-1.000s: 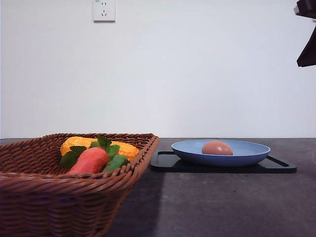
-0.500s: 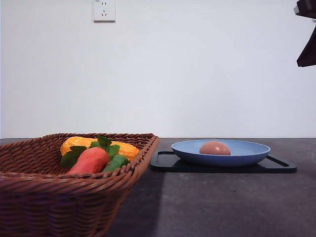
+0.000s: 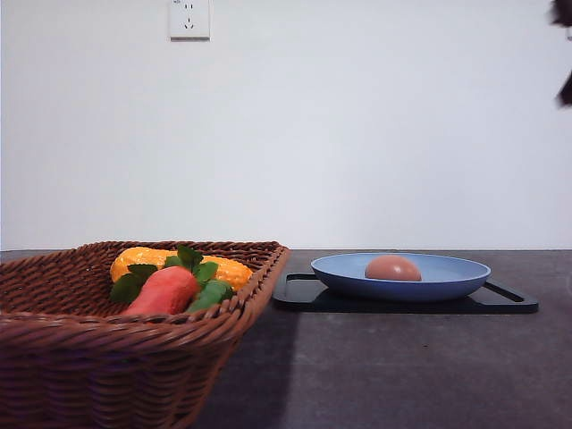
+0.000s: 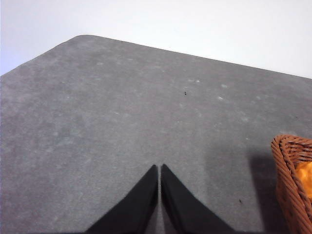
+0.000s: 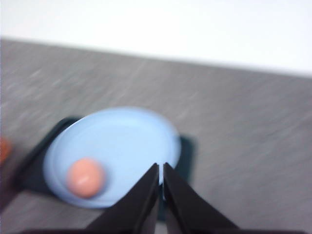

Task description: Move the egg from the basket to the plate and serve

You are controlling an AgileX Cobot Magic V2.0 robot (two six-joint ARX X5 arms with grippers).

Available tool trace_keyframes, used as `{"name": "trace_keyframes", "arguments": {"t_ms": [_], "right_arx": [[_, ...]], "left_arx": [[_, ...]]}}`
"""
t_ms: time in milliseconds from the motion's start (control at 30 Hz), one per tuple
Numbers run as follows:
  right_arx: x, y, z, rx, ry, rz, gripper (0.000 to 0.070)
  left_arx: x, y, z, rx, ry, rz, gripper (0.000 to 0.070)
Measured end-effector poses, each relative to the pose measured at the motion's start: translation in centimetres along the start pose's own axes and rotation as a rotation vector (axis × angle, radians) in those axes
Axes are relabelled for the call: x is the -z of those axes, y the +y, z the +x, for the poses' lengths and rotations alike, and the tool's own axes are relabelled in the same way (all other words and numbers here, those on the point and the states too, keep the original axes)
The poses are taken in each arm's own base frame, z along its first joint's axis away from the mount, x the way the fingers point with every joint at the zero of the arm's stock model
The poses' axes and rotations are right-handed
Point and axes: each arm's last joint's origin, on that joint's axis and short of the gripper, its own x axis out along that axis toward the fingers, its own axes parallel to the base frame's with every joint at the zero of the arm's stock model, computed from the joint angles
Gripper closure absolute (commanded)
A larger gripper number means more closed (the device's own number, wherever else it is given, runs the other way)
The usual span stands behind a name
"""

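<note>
Egg (image 3: 392, 268), small, oval, brownish-pink, lies inside the round shallow blue plate (image 3: 447, 279), which sits on a flat black tray (image 3: 514, 302). Left fingers (image 4: 159, 171) and right fingers (image 5: 161, 170) are both clenched, grasping nothing, above the grey counter (image 4: 97, 122)

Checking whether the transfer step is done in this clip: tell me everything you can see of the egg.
The egg is a small, smooth, matte oval, pale brownish-pink, with no crack showing. It lies on its side inside the blue plate, left of the plate's middle in the front view, its lower part hidden by the rim. The plate sits on a black tray. Nothing else touches it. The right wrist view shows it blurred, near the plate's edge.
</note>
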Motion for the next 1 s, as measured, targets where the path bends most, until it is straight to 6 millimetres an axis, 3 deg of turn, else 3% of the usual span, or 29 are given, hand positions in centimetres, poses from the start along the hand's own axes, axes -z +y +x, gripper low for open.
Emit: {"name": "trace_keyframes", "arguments": {"t_ms": [100, 300, 567, 1000], "right_arx": [[1.0, -1.1, -1.1, 0.047, -0.059, -0.026, 0.07], [4.9, -2.8, -2.3, 0.101, -0.095, -0.03, 0.07], [8.3, -3.2, -2.1, 0.071, -0.087, -0.028, 0.07], [9.7, -3.2, -2.1, 0.051, -0.016, -0.016, 0.07]], "left_arx": [[0.0, 0.0, 0.0, 0.0, 0.0, 0.0, 0.07], [0.0, 0.0, 0.0, 0.0, 0.0, 0.0, 0.07], [0.0, 0.0, 0.0, 0.0, 0.0, 0.0, 0.07], [0.0, 0.0, 0.0, 0.0, 0.0, 0.0, 0.07]]}}
